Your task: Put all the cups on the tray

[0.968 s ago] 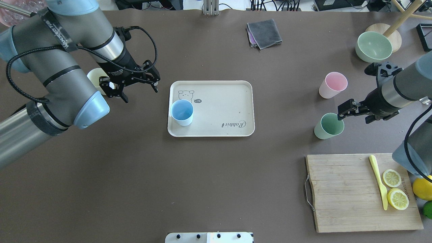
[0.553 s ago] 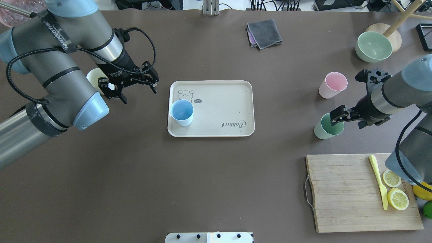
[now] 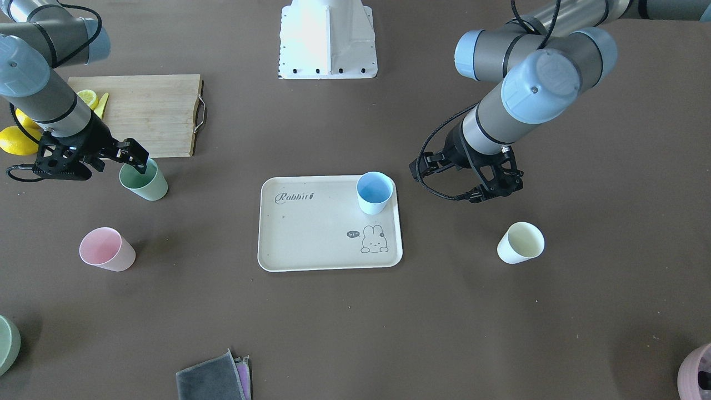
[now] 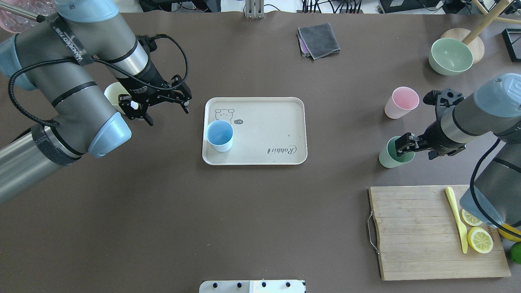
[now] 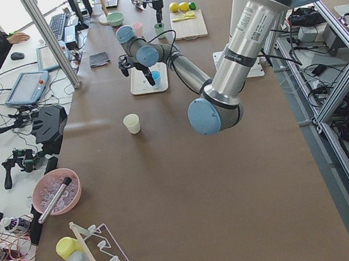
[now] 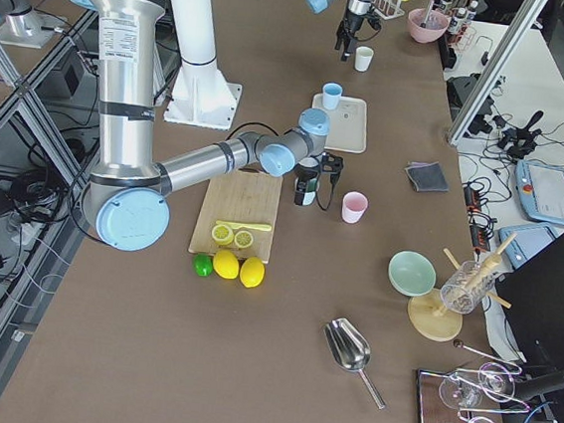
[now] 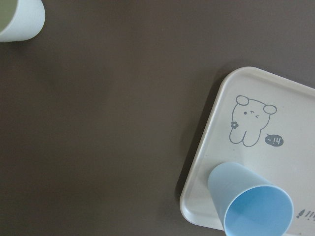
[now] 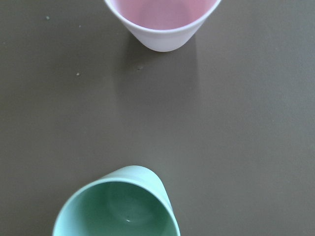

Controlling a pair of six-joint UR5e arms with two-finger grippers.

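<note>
At the green cup [image 4: 394, 154], well off the tray's [image 4: 268, 122] right end, the right gripper [image 4: 418, 149] hangs with its jaws apart. One finger [image 4: 404, 143] sits over the cup's mouth and the other lies outside the wall, on the side away from the tray. Nothing is clamped, and contact with the rim cannot be confirmed. The green cup stands upright on the table.

The pink cup [image 4: 401, 101] stands upright off the same end of the tray. It is just beyond the green cup, further from the robot, and the two cups are apart.

Just off the tray's left end, the left gripper [image 4: 169, 115] hovers with its jaws spread wide and holds nothing. The cream cup [image 3: 520, 243] stands upright on the table, farther from the tray than that gripper; the arm partly hides it in the overhead view.

The blue cup [image 4: 220, 136] stands upright on the tray, at its left end beside the bunny drawing. It is the only cup there.

A wooden cutting board [image 4: 411, 232] with lemon halves [image 4: 479, 239] lies to the right of the tray, nearer the robot. A green bowl [image 4: 450, 56] sits beyond the pink cup. A folded grey cloth [image 4: 318, 40] lies beyond the tray's far edge.
</note>
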